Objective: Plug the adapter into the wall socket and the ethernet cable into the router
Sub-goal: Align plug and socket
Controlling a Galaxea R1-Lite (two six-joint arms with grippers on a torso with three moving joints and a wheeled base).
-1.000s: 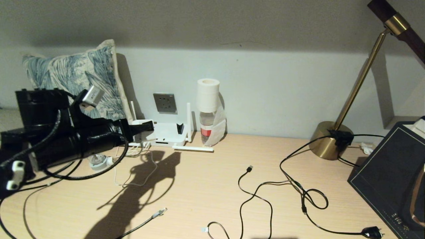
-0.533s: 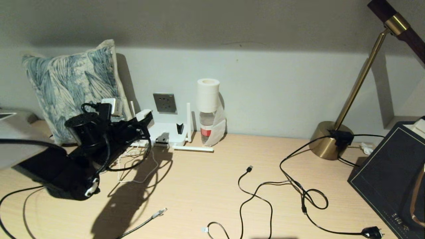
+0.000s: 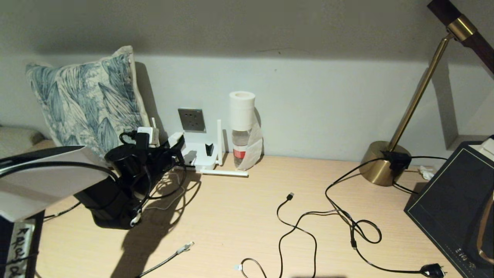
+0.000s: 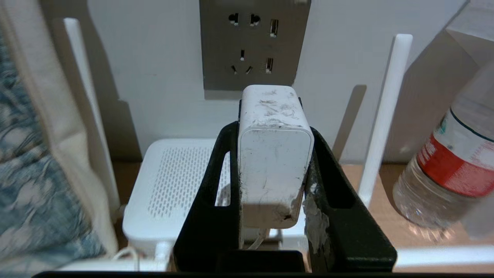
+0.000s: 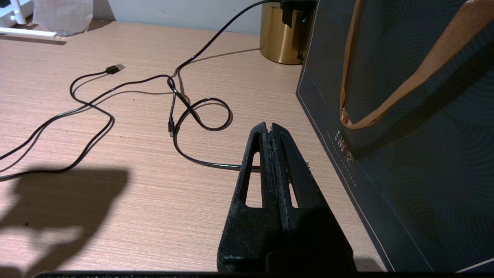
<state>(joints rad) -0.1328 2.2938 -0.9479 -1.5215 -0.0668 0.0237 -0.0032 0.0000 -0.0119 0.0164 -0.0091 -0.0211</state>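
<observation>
My left gripper (image 4: pixel 273 129) is shut on the white adapter (image 4: pixel 274 154), its black fingers (image 4: pixel 210 193) pressing both sides. The adapter hangs just short of the grey wall socket (image 4: pixel 254 46), a little below its plug slots and above the white router (image 4: pixel 173 181). From the head view, the gripper (image 3: pixel 175 141) sits left of the socket (image 3: pixel 192 119), over the router (image 3: pixel 198 152). The ethernet cable's clear connector (image 3: pixel 187 245) lies loose on the desk near the front. My right gripper (image 5: pixel 269 127) is shut and empty, low over the desk beside a dark bag (image 5: pixel 405 116).
Router antennas (image 4: pixel 382 116) stand on either side of the socket, and one lies flat (image 3: pixel 224 173). A water bottle (image 3: pixel 241 143) stands right of the router, a leaf-print pillow (image 3: pixel 85 100) left. A USB cable (image 3: pixel 290 196), a black mains plug (image 3: pixel 432 269) and a brass lamp base (image 3: pixel 380 168) lie to the right.
My left arm has swung right and down toward the wall, carrying the adapter from near the pillow to just in front of the socket. Nothing else moved.
</observation>
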